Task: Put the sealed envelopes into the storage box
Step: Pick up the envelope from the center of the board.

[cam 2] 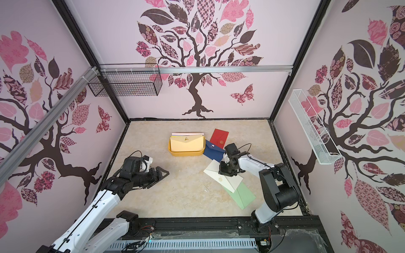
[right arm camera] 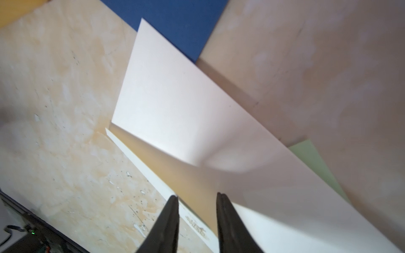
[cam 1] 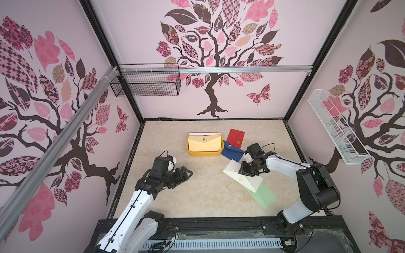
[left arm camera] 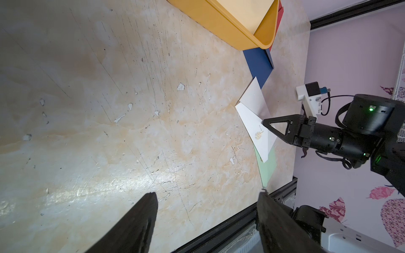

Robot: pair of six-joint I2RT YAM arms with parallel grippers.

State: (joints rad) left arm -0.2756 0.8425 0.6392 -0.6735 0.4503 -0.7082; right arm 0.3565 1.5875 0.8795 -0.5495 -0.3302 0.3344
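The yellow-orange storage box (cam 1: 205, 154) (cam 2: 186, 153) (left arm camera: 219, 24) stands mid-table with a pale yellow envelope (cam 1: 205, 143) on top of others inside. To its right lie a red envelope (cam 1: 235, 137), a navy envelope (cam 1: 232, 151) (right arm camera: 175, 24), a white envelope (cam 1: 232, 167) (right arm camera: 175, 105) with a gold emblem (cam 1: 252, 182) (left arm camera: 258, 135) and a light green envelope (cam 1: 265, 196). My right gripper (cam 1: 242, 172) (cam 2: 221, 173) (right arm camera: 197, 197) points down at the white envelope. Its jaws are narrowly apart over the envelope's edge, and its paper bows up beside them. My left gripper (cam 1: 189, 173) (left arm camera: 207, 193) hovers open and holds nothing, left of the box.
A black wire basket (cam 1: 149, 83) hangs on the back wall at the left. A white mesh tray (cam 1: 335, 131) hangs on the right wall. A black rail (cam 1: 219, 225) runs along the table's front edge. Bare marble-look table (cam 1: 208, 190) lies between the two arms.
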